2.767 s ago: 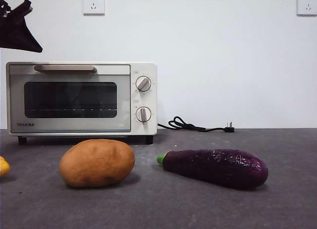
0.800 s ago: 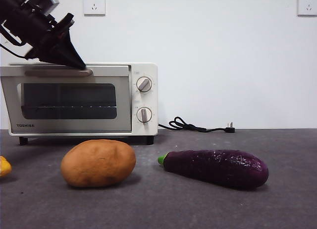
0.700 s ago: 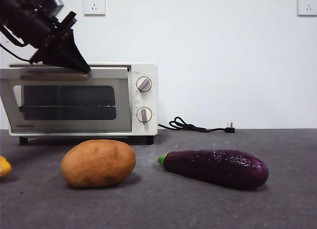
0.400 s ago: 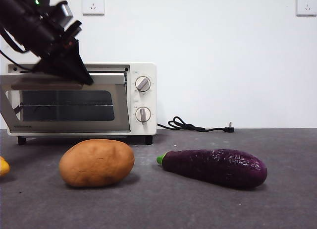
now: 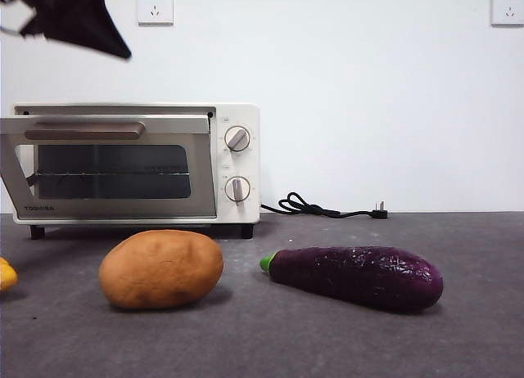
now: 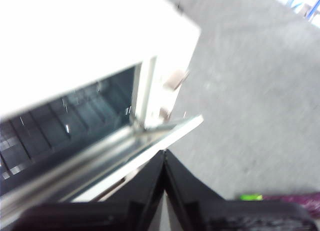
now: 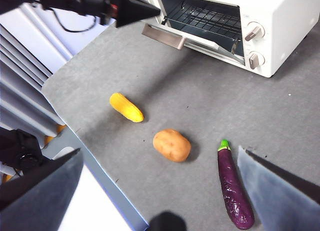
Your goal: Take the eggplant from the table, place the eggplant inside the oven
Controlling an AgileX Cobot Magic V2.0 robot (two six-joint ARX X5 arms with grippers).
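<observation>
Oven [image 5: 237, 161] door [image 5: 110, 169] seemingly half-open — mouth obstructed.

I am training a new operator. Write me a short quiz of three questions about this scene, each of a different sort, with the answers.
1. True or false: the door of the oven is fully shut.
2. Where is the eggplant? A: on the table. B: in the oven. C: in a gripper.
3. Fill in: the ___ gripper has its jaws wide open.

Key
1. False: it hangs partly open.
2. A.
3. Right: the right gripper is open over the table, and the left gripper is shut, up above the door.
</observation>
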